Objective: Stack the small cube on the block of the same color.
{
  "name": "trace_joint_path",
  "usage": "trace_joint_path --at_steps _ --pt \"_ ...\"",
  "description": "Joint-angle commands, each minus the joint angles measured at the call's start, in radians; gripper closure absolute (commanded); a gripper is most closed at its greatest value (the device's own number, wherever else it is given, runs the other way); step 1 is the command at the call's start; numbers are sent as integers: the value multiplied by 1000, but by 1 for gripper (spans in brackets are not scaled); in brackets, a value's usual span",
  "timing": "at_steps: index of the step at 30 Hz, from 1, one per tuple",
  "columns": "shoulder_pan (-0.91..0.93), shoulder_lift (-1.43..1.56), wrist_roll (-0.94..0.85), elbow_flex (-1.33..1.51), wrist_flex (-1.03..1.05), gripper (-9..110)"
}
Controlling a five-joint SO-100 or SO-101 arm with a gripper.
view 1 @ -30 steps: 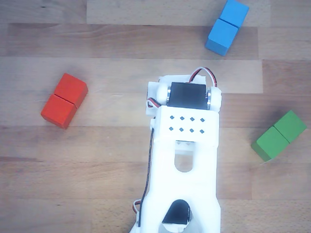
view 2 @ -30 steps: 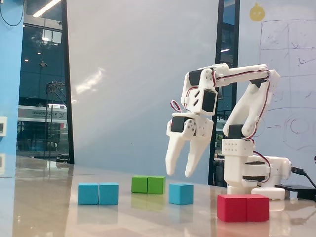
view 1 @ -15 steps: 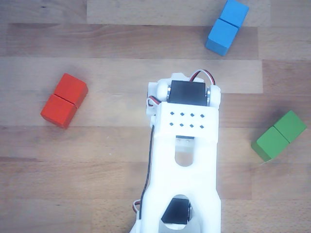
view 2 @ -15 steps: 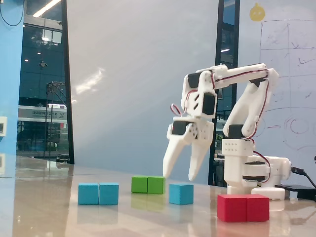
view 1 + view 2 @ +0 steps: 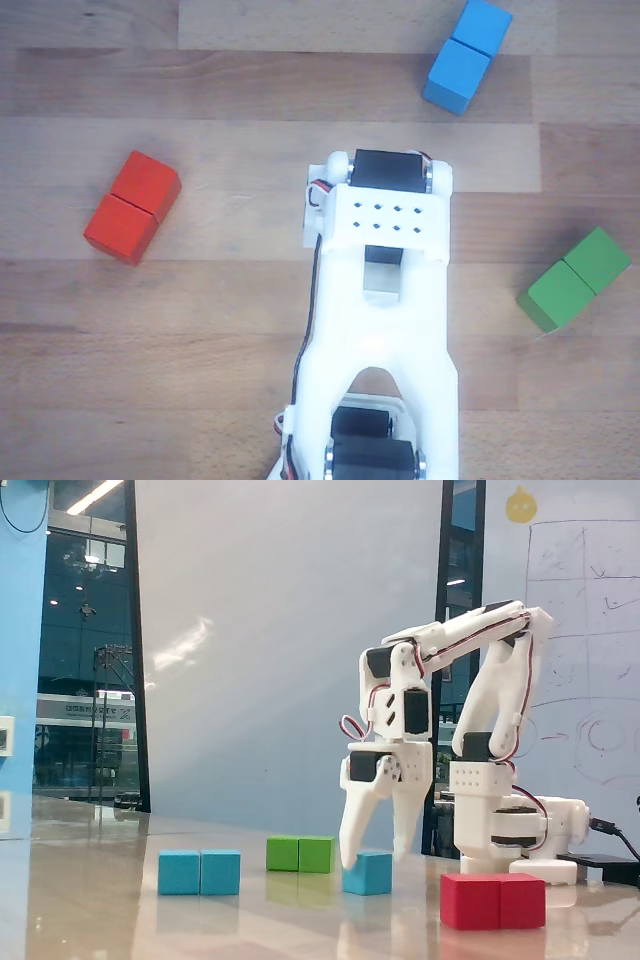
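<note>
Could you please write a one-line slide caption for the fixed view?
White arm's gripper, jaws open, straddles the small blue cube among blue, green and red oblong blocks.

In the fixed view the gripper (image 5: 373, 855) stands fingers-down and spread at the small cube (image 5: 368, 872), one finger at the cube's left edge, the other behind its right side. Bare table lies between that cube and the blue block (image 5: 200, 872) to its left, with nothing between. The green block (image 5: 300, 854) sits farther back, the red block (image 5: 493, 901) nearer the camera at right, both off that line.
</note>
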Motion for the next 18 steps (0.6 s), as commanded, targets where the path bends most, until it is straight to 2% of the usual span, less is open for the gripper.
trace_joint_path --at_steps 1,15,18 --pt "9 -6 9 -71 -9 72" --pt "9 -61 -2 -71 -107 72" --pt "9 -61 2 -71 -109 76"
